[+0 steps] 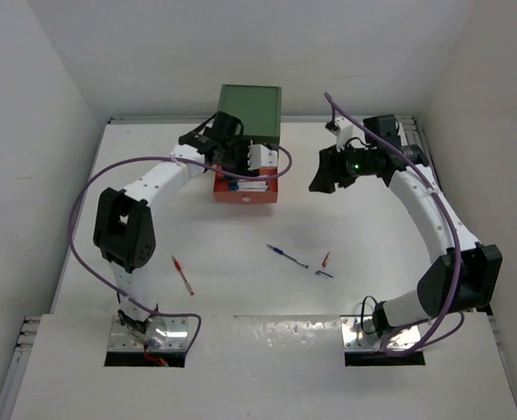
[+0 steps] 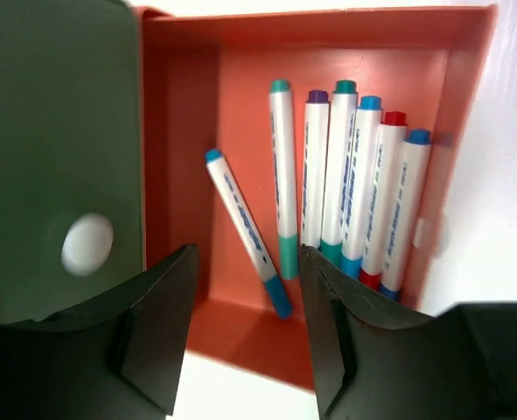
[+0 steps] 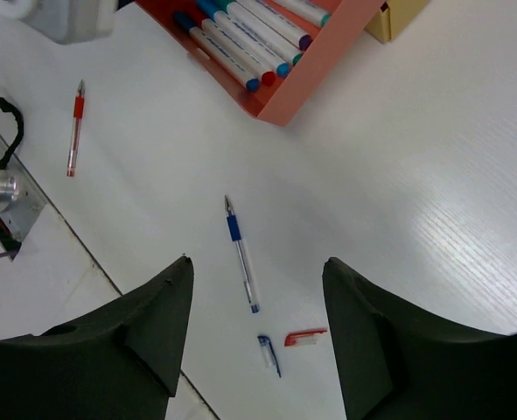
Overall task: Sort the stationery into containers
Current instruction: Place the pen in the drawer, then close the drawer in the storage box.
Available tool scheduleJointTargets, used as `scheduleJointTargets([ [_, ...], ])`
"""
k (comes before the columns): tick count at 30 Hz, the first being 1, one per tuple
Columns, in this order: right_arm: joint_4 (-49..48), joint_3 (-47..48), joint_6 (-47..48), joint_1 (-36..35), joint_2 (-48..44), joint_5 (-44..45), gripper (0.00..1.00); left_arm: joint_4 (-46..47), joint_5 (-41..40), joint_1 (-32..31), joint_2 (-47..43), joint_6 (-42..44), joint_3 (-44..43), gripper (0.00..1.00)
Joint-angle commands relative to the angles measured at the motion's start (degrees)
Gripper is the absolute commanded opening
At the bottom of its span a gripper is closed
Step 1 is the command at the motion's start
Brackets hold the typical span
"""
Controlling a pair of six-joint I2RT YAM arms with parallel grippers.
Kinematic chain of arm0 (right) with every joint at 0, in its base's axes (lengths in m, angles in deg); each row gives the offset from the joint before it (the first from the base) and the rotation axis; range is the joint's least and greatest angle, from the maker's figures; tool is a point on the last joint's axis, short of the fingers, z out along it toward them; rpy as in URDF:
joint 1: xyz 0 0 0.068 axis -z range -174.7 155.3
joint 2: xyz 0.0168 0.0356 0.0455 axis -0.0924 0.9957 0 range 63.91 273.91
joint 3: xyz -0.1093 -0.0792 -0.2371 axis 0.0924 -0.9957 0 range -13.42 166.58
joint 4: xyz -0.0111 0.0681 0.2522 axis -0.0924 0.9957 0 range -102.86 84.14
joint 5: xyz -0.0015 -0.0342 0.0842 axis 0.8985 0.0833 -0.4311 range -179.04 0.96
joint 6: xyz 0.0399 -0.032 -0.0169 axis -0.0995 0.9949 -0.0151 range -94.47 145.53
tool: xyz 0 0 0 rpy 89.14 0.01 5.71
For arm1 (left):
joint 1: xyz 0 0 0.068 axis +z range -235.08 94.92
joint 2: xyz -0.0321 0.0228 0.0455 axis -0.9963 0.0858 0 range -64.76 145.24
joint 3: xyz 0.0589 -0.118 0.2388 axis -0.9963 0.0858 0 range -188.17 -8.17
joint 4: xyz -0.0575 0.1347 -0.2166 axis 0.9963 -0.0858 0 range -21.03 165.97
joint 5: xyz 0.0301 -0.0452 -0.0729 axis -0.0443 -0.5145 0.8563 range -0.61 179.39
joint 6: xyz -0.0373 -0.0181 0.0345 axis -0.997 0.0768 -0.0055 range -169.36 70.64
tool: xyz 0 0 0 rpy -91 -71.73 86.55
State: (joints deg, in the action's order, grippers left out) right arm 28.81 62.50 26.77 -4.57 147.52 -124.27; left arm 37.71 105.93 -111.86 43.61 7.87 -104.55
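Orange-red, the open drawer point(image 1: 245, 194) sits at the far middle of the counter point(image 1: 241, 306), tucked under the dark green container point(image 1: 251, 112). From above, the left end effector point(image 1: 239, 162) hangs right over that drawer, and the right end effector point(image 1: 322, 179) hovers well apart to the side. Loose on the counter lie a red pen point(image 1: 182, 275) near the left arm, a blue pen point(image 1: 287, 255) in the middle, and near its back end a red cap point(image 1: 325, 259) and a blue cap point(image 1: 324, 274).

Seen from the left wrist, the jaws stand apart and grip nothing. Beneath them a blue-capped marker point(image 2: 245, 229) lies slanted on the drawer floor, beside a neat row of six markers point(image 2: 354, 175) along the right wall. I judge this drop finished. The arm should rise straight up, keeping its fingers off the drawer walls and the white knob point(image 2: 87, 244).

Seen from the right wrist, the jaws are wide and empty, with the blue pen lying flat on the counter below the gap. To fetch it well, I would set the fingers across the barrel at its middle. The descent should be gentle, since so thin a pen may roll, and the fingers should stay clear of the two caps.
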Motion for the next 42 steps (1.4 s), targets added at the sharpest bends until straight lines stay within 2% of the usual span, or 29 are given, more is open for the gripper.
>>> scheduleJointTargets([
  [1, -2.9, 4.5, -0.1, 0.2, 0.6, -0.6, 0.59, 7.0, 3.8, 1.7, -9.3, -5.6, 4.1, 0.56],
  [4, -7.0, 7.9, -2.6, 0.2, 1.9, 0.9, 0.55, 13.0, 6.9, 2.6, -20.2, -8.8, 14.3, 0.54],
  [6, -10.0, 9.9, -5.4, 0.3, 3.0, 1.7, 0.49, 13.4, 8.1, 2.4, -22.7, -12.6, 19.6, 0.5],
  [9, -21.8, 9.5, -11.6, 0.0, 3.6, 3.2, 0.42, 17.1, 8.0, 2.0, -30.6, -14.8, 30.1, 0.43],
  [12, -27.0, 11.1, -14.6, -1.7, 5.6, 4.4, 0.37, 20.7, 8.0, 1.8, -36.6, -15.9, 38.6, 0.27],
  [13, -27.2, 13.6, -14.6, -2.3, 6.6, 5.3, 0.36, 21.2, 8.2, 1.6, -37.9, -16.0, 40.4, 0.18],
  [16, -26.8, 18.2, -14.9, -4.2, 11.9, 6.1, 0.34, 22.3, 7.1, 0.0, -41.7, -15.1, 46.6, 0.03],
  [19, -29.0, 22.4, -16.1, -5.6, 16.5, 7.6, 0.32, 27.2, 4.6, -1.8, -46.6, -13.6, 54.3, 0.0],
  [21, -30.8, 24.5, -16.6, -6.6, 19.3, 9.2, 0.32, 35.1, -0.1, -4.0, -50.6, -13.2, 62.0, 0.0],
  [22, -31.6, 25.1, -17.4, -6.8, 19.9, 9.8, 0.32, 43.2, -2.2, -4.9, -52.1, -14.1, 64.7, 0.0],
  [25, -37.2, 24.4, -20.2, -7.4, 22.0, 12.5, 0.31, 51.5, -8.2, -8.8, -55.6, -11.0, 73.3, 0.0],
  [28, -39.7, 25.9, -22.3, -8.1, 24.9, 13.2, 0.3, 58.4, -14.7, -12.8, -56.1, -7.2, 79.9, 0.0],
  [30, -40.5, 26.6, -22.3, -9.3, 26.1, 13.4, 0.3, 67.9, -21.0, -15.0, -54.7, -5.4, 83.1, 0.0],
  [32, -41.0, 27.2, -21.8, -10.5, 27.4, 13.6, 0.3, 76.7, -23.8, -16.4, -52.8, -2.0, 86.2, 0.0],
  [34, -41.2, 27.7, -20.8, -11.4, 28.4, 14.2, 0.3, 83.8, -28.0, -17.9, -49.4, -0.2, 87.7, 0.0],
  [39, -41.3, 28.1, -20.2, -12.4, 30.0, 14.6, 0.3, 94.1, -34.6, -19.8, -39.0, 2.8, 87.1, 0.0],
  [42, -41.2, 28.1, -20.0, -12.6, 30.6, 14.7, 0.3, 98.5, -34.9, -19.8, -34.7, 3.8, 86.4, 0.0],
])
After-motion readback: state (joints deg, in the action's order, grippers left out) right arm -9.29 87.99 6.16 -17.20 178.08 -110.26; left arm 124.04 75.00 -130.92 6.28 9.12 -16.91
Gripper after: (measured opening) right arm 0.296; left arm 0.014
